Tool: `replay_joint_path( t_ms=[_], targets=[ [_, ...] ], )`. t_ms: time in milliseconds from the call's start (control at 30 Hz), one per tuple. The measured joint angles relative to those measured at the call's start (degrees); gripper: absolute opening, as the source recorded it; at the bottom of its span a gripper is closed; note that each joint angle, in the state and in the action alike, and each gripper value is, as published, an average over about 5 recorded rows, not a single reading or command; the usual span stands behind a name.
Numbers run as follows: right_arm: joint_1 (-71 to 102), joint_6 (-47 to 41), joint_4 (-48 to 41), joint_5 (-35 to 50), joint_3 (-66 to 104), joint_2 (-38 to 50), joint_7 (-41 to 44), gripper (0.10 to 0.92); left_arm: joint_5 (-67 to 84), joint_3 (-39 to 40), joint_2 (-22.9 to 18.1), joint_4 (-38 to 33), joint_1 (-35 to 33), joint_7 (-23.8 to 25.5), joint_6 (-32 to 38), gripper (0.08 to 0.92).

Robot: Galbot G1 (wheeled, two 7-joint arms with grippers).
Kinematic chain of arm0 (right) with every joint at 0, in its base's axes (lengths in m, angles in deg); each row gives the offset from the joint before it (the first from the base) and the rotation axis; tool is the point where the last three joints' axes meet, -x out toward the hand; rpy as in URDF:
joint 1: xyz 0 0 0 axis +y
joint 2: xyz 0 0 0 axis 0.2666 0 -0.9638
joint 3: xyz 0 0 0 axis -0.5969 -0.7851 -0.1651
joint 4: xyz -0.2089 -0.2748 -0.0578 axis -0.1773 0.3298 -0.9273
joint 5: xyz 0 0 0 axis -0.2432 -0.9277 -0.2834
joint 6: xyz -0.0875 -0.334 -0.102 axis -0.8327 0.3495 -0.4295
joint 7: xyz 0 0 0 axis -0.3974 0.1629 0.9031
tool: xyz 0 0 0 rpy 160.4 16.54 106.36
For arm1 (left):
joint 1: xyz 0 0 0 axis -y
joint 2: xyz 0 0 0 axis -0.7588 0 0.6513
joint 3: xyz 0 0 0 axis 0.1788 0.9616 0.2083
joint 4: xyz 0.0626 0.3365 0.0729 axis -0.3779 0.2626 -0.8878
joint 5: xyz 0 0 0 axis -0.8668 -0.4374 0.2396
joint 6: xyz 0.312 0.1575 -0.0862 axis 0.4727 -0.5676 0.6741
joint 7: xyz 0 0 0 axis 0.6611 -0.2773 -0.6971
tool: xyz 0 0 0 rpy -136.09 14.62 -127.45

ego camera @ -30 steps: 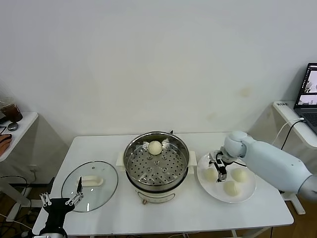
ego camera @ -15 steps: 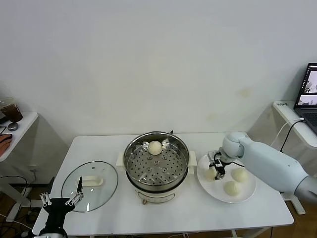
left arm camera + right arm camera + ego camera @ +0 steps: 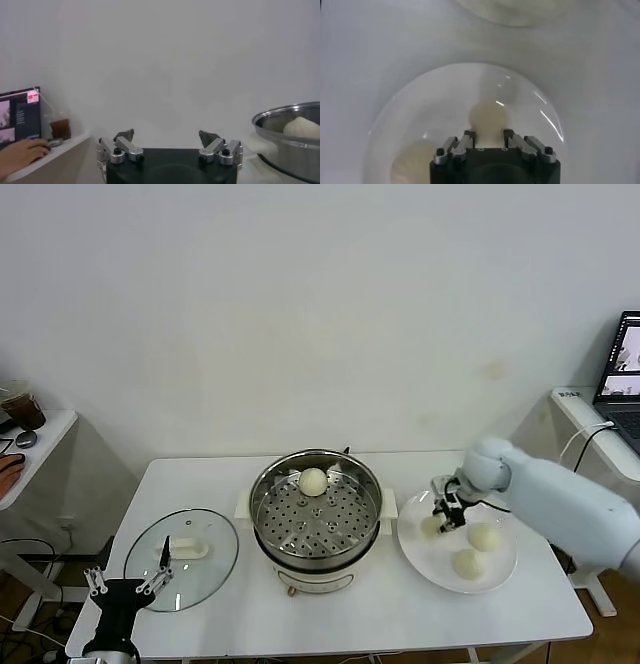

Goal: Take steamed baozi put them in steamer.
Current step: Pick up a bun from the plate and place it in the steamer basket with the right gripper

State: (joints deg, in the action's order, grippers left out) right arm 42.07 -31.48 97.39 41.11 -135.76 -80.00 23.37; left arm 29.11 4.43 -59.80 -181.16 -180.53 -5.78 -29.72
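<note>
Right gripper (image 3: 446, 515): clamped on a baozi (image 3: 433, 526) at the plate (image 3: 430, 553).
Left gripper (image 3: 128, 586): fully spread, empty, near-left.
Steamer (image 3: 262, 509): centre.

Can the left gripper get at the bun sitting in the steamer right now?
Probably yes. The left gripper hangs open at the table's near left corner, and the steamer stands uncovered, its glass lid lying aside, so nothing blocks the bun.

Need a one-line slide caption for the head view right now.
Right gripper shut on a baozi over the white plate; one bun sits in the steamer, left gripper open.
</note>
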Motion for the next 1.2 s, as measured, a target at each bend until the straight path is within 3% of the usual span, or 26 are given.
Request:
replay_joint_path(
  t_ms=[233, 467, 800, 1200],
  targets=[
    [-12.22, -2.37, 5.03, 7.57, -6.13, 2.9, -0.08, 0.382, 0.12, 1.07, 0.91, 0.02, 1.08, 0.11, -0.39, 0.823],
    [-27.27, -7.53, 11.02, 18.96, -15.6, 0.37, -2.15, 0.382, 0.23, 1.66, 1.86, 0.35, 2.15, 0.15, -0.87, 0.823],
    [-34.78, -17.95, 15.1, 33.54, -22.59, -11.08, -9.14, 0.383, 0.39, 0.96, 2.16, 0.79, 2.46, 0.15, -1.08, 0.823],
    [-30.31, -24.84, 7.99, 39.32, -24.54, -25.83, -15.85, 0.388, 0.75, 0.14, 1.44, 0.39, 2.46, -0.09, -1.48, 0.823]
  ],
)
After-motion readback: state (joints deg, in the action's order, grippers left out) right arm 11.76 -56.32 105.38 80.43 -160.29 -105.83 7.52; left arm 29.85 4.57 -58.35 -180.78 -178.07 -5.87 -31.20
